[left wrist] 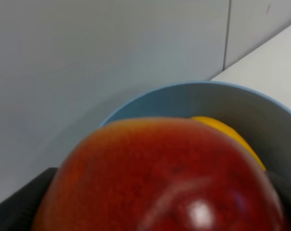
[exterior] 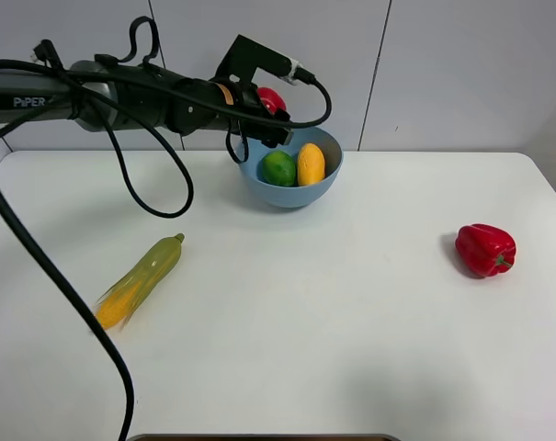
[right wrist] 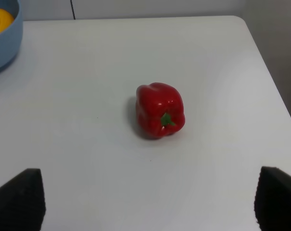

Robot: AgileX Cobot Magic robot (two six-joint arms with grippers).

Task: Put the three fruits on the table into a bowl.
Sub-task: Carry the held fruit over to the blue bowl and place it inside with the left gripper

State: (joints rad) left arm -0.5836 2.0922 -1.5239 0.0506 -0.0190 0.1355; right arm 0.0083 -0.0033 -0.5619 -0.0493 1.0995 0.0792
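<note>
My left gripper is shut on the round red fruit and holds it in the air over the far-left rim of the light-blue bowl. The green lime and the yellow-orange mango lie inside the bowl. In the left wrist view the red fruit fills the foreground, with the bowl and mango beyond it. My right gripper is open and empty above the white table; it is out of the exterior view.
A red bell pepper lies at the table's right side, in front of my right gripper. A green-husked corn cob lies at the left. The left arm's black cables hang over the table's left part.
</note>
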